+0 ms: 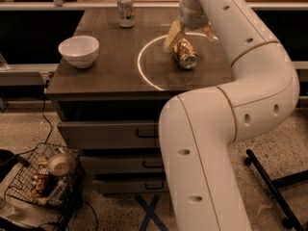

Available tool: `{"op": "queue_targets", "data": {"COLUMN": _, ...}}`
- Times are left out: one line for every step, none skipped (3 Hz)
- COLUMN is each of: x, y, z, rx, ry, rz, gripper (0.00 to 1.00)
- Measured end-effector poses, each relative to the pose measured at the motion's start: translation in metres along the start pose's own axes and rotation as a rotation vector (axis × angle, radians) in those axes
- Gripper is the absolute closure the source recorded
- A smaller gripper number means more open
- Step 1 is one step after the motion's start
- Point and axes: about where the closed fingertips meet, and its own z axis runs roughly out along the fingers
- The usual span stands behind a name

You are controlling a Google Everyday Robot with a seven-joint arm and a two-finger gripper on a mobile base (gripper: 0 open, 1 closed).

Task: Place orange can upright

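The orange can (184,54) lies on its side on the dark wooden table top (110,66), inside a pale ring marking, with its silver top facing the front right. My gripper (190,33) hangs just above and behind the can, its pale fingers (172,35) spread to either side of the can's far end. The fingers are open and hold nothing. The arm reaches over the table's right side and hides part of it.
A white bowl (78,50) sits at the table's left. A silver-white can (126,10) stands upright at the back. Drawers sit below the top. A wire basket (43,177) with odds and ends lies on the floor at left.
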Motion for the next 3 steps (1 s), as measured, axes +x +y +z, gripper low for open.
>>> {"op": "queue_targets", "data": {"x": 0.001, "y": 0.004, "z": 0.016, "rx": -0.014, "ry": 0.025, "rz": -0.012, "gripper": 0.37}}
{"op": "queue_targets", "data": {"x": 0.001, "y": 0.008, "z": 0.029, "rx": -0.009, "ry": 0.051, "rz": -0.039, "gripper": 0.60}}
{"op": "queue_targets", "data": {"x": -0.012, "y": 0.008, "z": 0.034, "rx": -0.007, "ry": 0.005, "rz": -0.038, "gripper": 0.92}}
